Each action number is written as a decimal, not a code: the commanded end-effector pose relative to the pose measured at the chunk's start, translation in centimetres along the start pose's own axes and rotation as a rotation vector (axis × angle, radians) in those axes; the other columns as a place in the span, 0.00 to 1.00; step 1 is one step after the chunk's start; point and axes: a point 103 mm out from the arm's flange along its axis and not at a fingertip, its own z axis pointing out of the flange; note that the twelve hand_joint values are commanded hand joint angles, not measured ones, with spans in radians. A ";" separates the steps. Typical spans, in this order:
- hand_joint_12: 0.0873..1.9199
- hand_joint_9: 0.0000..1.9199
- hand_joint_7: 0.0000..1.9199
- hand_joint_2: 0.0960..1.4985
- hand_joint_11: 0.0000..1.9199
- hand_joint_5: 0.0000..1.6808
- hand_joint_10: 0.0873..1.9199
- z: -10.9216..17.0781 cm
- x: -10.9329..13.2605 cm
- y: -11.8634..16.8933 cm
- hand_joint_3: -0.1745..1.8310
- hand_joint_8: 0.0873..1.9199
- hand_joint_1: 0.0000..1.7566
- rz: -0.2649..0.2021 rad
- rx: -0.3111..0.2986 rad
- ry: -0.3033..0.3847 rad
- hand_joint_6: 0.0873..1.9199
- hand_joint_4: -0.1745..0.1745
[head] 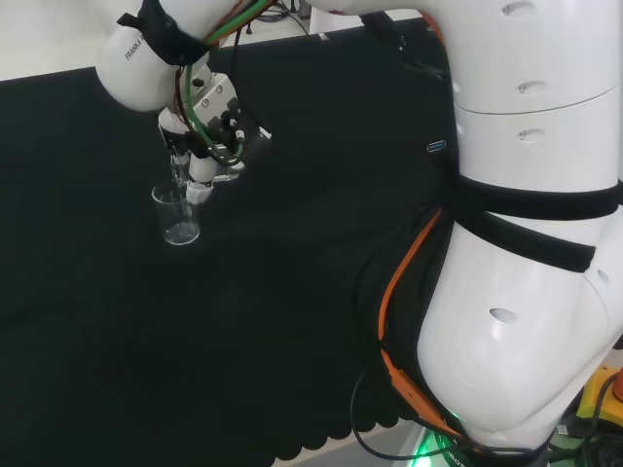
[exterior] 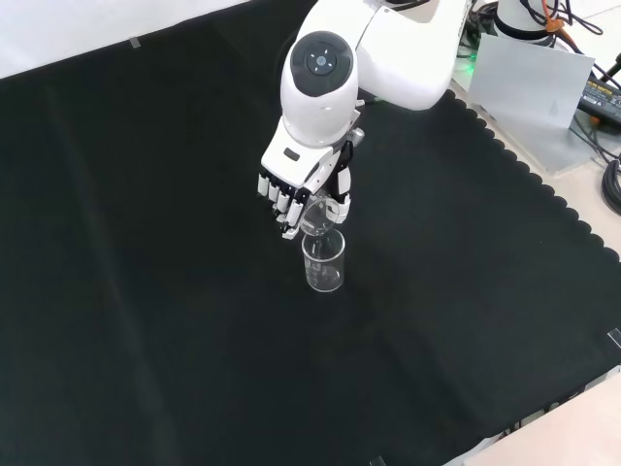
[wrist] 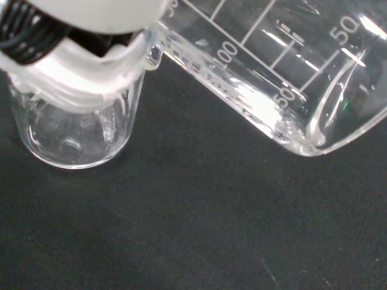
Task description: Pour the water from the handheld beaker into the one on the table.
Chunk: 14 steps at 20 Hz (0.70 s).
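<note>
The black cloth covers most of the bench beneath me, scalloped along its edge in the front view. My arm rises in big white links at the right of the head view, and in the front view its link with the round grey cap stands just above my hand. My hand hangs over the middle of the cloth with its fingers curled round the tilted beaker, which I hold tipped well over, its lip down and its base raised. In the wrist view that beaker lies nearly on its side, its printed scale marks plain on the clear wall; a little clear liquid seems to lie along its lower side, though I cannot tell how much. Its lip sits right above the mouth of the standing beaker, which rests upright on the cloth directly under my hand. In the head view this standing beaker shows just below my fingers. Through its clear wall in the wrist view I cannot tell how much it holds.
</note>
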 end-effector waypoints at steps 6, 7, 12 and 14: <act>0.36 0.88 0.92 0.45 0.69 0.88 0.01 -0.7 0.4 0.3 0.30 0.00 0.66 -0.002 0.028 -0.034 0.05 0.89; 0.36 0.88 0.92 0.45 0.69 0.88 0.01 -0.7 0.5 0.3 0.30 0.00 0.66 -0.002 0.033 -0.037 0.05 0.89; 0.36 0.88 0.92 0.45 0.69 0.88 0.01 -1.0 0.7 0.4 0.30 0.00 0.66 -0.004 0.044 -0.049 0.05 0.89; 0.36 0.88 0.92 0.45 0.69 0.88 0.01 -1.1 0.8 0.5 0.30 0.00 0.66 -0.005 0.049 -0.054 0.05 0.89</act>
